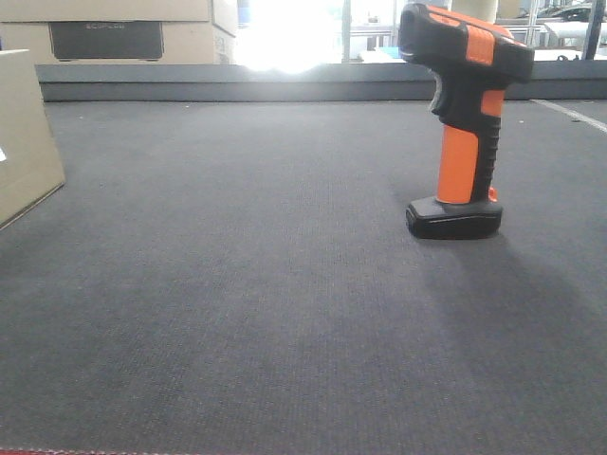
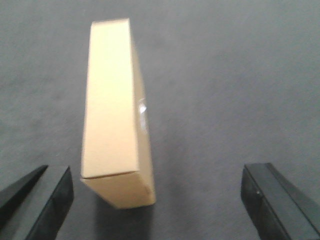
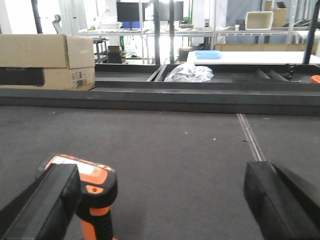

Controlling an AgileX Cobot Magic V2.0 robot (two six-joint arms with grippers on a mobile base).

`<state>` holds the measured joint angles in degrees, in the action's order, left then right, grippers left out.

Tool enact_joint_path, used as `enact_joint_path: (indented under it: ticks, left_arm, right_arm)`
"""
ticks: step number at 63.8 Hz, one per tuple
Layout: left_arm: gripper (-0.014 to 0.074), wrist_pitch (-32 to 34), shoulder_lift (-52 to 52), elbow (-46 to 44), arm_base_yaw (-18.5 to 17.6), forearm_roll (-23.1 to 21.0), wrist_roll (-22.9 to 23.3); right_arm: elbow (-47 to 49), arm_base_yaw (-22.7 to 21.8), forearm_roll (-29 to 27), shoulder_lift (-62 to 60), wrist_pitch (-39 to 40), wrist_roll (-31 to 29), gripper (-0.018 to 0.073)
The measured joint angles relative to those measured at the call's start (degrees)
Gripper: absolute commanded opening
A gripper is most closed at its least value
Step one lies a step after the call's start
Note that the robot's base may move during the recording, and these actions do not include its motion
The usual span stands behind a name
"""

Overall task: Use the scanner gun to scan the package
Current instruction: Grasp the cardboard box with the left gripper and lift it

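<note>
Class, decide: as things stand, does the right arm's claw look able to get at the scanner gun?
Probably yes. The right claw is open and close to the scanner gun, which stands upright with nothing around it. But the gun sits off-centre to the claw, so a sideways shift seems needed.

A dark grey, finely woven mat (image 1: 237,313) covers the whole work surface, flat and matte, and runs back to a raised dark ledge (image 1: 285,83) along its far edge. An orange-and-black scanner gun (image 1: 465,123) stands upright on its flat black base towards the right, with its head at the top. Well apart from it, at the left edge, a tan cardboard package (image 1: 24,142) stands on one narrow side, its broad faces upright
</note>
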<state>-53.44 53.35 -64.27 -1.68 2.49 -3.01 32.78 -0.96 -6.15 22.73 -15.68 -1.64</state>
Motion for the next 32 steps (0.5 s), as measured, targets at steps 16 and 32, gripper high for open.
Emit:
enact_joint_path:
  ticks: [16, 32]
  left_arm:
    - [0.0581, -15.0, 19.4, -21.2, 5.8, 0.9, -4.6]
    - [0.0581, -16.3, 34.4, -31.1, 7.7, -0.6, -8.2]
  right_arm:
    - [0.0, 2.8, 0.0, 1.4, -1.2, 0.0, 0.0568]
    - [0.0, 2.8, 0.0, 1.4, -1.5, 0.0, 0.0568]
